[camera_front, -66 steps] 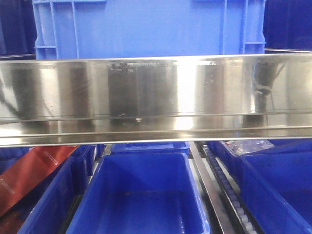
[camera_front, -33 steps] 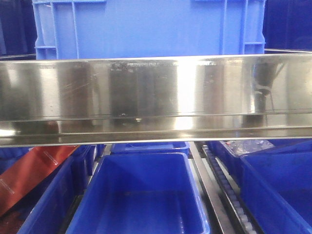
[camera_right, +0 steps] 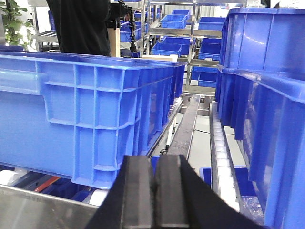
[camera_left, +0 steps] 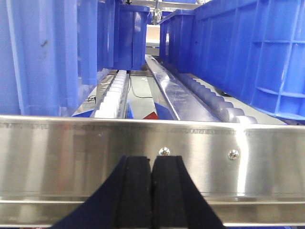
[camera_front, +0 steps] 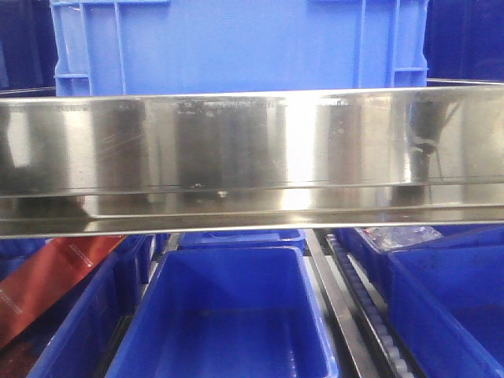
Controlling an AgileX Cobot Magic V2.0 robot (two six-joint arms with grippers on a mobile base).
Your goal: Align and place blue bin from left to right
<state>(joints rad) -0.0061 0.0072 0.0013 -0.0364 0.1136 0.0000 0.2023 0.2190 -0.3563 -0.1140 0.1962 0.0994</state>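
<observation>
The blue bin [camera_front: 236, 43] stands on the upper shelf level, centred behind the steel front rail [camera_front: 252, 157]. In the left wrist view its ribbed side wall [camera_left: 248, 52] runs along the right. The right wrist view shows the blue bin [camera_right: 86, 109] at the left, resting on rollers. My left gripper [camera_left: 152, 160] is shut with nothing between its pads, low in front of the rail and left of the bin. My right gripper [camera_right: 155, 160] is also shut and empty, just right of the bin's near corner. Neither gripper touches the bin.
Other blue bins flank the lanes [camera_left: 43, 52] [camera_right: 267, 71]. Roller tracks [camera_left: 112, 90] [camera_right: 220, 143] run away from me. Below the rail sit more open bins [camera_front: 228, 315] and a red strip [camera_front: 47, 276]. A person in black [camera_right: 81, 24] stands by far shelves.
The blue bin's outline sits a few pixels further left in the front view; otherwise nothing has visibly moved.
</observation>
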